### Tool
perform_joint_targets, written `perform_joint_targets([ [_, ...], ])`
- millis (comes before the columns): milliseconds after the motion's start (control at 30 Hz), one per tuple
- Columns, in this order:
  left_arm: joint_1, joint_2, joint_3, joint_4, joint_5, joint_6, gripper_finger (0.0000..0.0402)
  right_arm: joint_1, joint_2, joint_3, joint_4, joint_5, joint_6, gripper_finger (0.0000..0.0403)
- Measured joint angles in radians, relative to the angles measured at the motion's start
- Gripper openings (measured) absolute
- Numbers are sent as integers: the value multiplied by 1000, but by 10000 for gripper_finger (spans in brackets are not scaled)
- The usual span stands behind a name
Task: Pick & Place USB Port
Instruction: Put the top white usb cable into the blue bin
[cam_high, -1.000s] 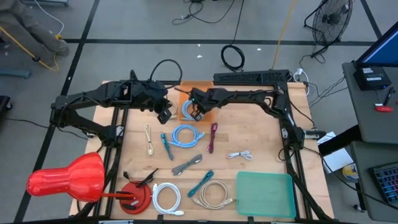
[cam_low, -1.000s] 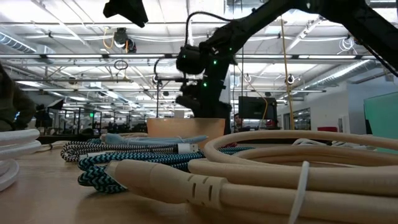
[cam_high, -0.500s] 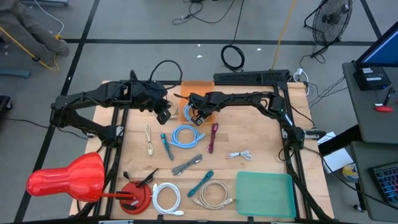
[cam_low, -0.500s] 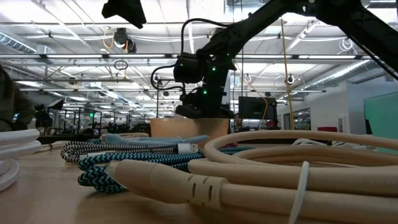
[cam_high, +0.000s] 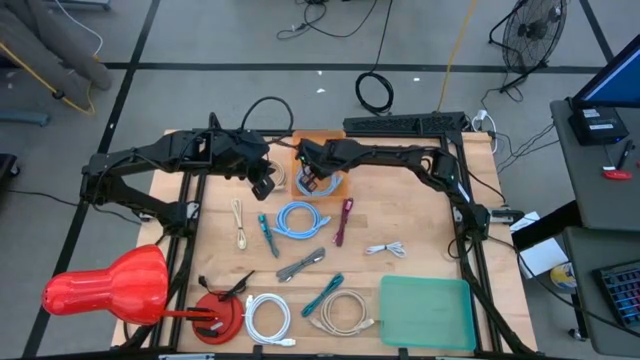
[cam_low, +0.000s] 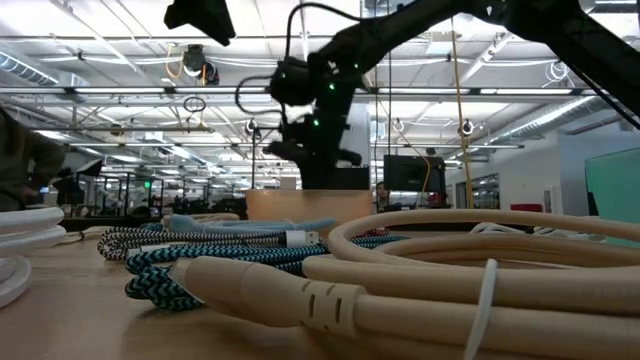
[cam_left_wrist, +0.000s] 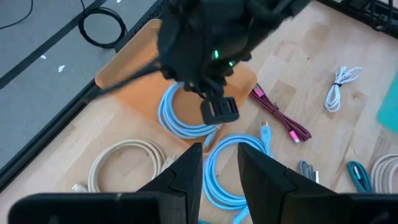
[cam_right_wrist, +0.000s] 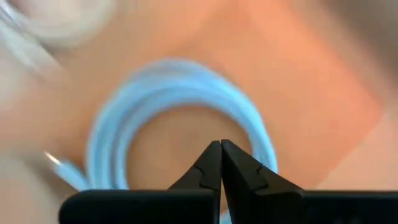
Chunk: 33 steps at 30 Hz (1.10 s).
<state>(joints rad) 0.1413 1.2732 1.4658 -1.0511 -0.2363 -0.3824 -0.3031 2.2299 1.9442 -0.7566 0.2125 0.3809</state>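
The right tool (cam_right_wrist: 221, 163) hangs over the orange tray (cam_high: 333, 140), tips together and empty, above the light-blue cable coil (cam_right_wrist: 180, 124) lying in the tray. The placing step looks done; the next move calls for picking another cable beside the tray. The right arm stretches across toward it. The left tool (cam_left_wrist: 219, 168), fingers apart, waits just beside the tray.

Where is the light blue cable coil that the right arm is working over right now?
In the high view the light blue cable coil lies on the orange tray at the table's far edge, directly under the right pincer, which is shut and not holding it.
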Motion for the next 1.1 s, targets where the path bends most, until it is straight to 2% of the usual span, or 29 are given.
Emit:
perform_joint_targets([
  [167,0,0,0,-3,1,4,103,-2,0,157,-42,-14,4,0],
  [300,0,0,0,-3,4,11,103,25,-8,293,-186,-117,3,0],
  [433,0,0,0,-3,8,17,103,91,-93,318,-302,-137,8,0],
  [667,-6,-4,0,-12,18,22,103,232,-268,316,-476,-77,91,0],
  [833,-6,-5,0,-11,47,21,103,335,-370,300,-563,-50,82,0],
  [967,-6,-6,0,-11,62,30,103,395,-457,201,-593,-55,137,0],
  [1100,-6,-6,0,-11,86,29,103,447,-569,18,-602,-61,220,0],
])
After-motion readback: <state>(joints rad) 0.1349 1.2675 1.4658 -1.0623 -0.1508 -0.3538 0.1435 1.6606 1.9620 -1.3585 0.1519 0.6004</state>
